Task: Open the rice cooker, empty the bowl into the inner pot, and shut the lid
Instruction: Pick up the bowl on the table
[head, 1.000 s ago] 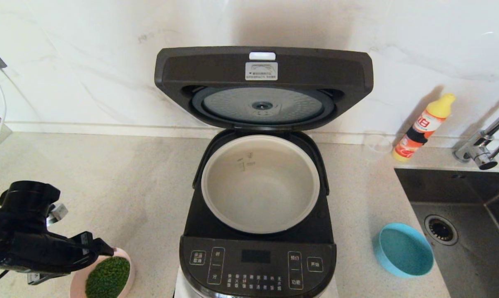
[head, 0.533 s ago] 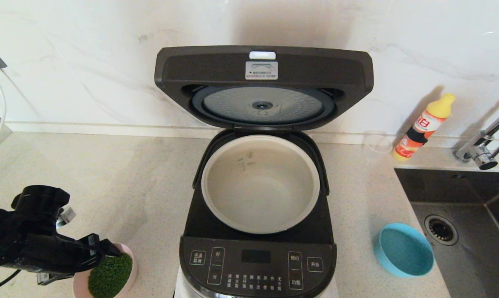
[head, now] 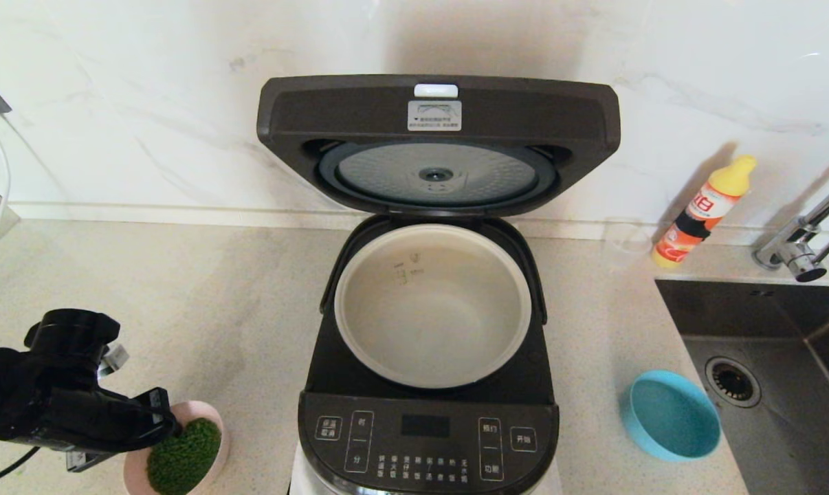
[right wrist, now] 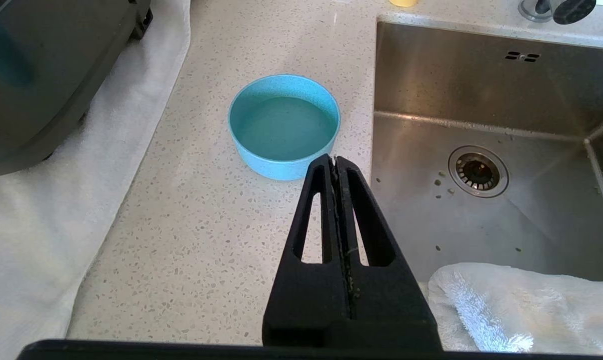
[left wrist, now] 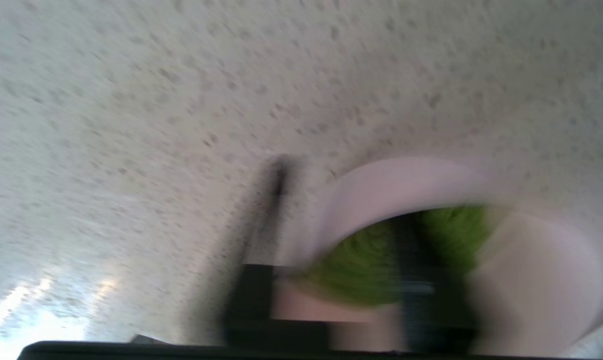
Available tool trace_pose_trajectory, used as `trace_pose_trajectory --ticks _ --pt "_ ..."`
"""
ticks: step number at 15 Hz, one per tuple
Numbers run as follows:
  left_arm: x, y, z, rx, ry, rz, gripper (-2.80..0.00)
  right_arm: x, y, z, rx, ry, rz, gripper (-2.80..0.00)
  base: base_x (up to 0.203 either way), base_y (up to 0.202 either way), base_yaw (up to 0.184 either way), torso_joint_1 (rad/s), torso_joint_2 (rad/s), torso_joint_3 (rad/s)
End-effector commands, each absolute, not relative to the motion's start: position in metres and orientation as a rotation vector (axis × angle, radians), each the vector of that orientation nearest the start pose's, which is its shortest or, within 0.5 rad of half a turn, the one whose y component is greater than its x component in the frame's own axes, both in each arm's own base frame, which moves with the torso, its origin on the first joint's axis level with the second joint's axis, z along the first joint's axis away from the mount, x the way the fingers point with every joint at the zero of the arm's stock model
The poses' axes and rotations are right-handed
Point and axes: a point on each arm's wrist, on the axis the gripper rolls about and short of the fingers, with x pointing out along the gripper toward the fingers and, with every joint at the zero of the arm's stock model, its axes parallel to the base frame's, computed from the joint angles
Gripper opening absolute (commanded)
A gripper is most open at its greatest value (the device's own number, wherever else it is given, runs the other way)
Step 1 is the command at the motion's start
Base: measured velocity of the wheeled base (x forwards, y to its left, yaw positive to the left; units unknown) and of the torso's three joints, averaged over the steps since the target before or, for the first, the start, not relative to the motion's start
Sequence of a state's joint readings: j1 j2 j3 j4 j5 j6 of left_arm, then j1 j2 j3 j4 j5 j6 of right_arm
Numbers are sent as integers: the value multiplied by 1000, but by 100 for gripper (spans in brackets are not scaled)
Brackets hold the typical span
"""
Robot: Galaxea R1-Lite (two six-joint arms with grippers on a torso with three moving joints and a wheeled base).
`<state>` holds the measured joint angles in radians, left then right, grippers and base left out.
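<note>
The rice cooker [head: 428, 440] stands mid-counter with its lid [head: 438, 137] raised upright against the wall. The pale inner pot [head: 432, 323] is empty. A pink bowl [head: 208, 419] of green grains [head: 181, 457] sits at the front left. My left gripper [head: 170, 426] is at that bowl's left rim. In the left wrist view the left gripper [left wrist: 341, 200] is open and straddles the bowl [left wrist: 396, 180] wall, with one finger outside and one over the grains [left wrist: 361, 270]. My right gripper [right wrist: 335, 159] is shut and empty, hanging just in front of the blue bowl [right wrist: 284, 125].
A blue bowl [head: 670, 416] stands right of the cooker beside the steel sink [head: 765, 385]. An orange bottle [head: 703, 210], a clear cup [head: 626, 240] and a faucet [head: 799, 254] line the back right. A white towel [right wrist: 521, 305] hangs over the sink's edge.
My left gripper has shifted a little right and down onto the pink bowl's rim, and its jaws have narrowed around the wall. The right arm has not moved.
</note>
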<state>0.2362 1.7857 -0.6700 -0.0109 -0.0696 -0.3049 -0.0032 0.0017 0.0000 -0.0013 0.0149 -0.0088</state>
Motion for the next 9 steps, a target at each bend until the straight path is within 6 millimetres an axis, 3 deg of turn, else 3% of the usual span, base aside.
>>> trace_pose_trajectory --ticks 1,6,9 --pt "248 58 79 -453 1057 318 -280 -23 0 75 -9 1 12 -280 0 0 0 0 0 0" --pt "247 55 93 -520 1000 296 -280 -23 0 75 -9 1 12 -280 0 0 0 0 0 0" --pt "240 53 115 -586 921 265 -280 -23 0 75 -9 1 12 -280 0 0 0 0 0 0"
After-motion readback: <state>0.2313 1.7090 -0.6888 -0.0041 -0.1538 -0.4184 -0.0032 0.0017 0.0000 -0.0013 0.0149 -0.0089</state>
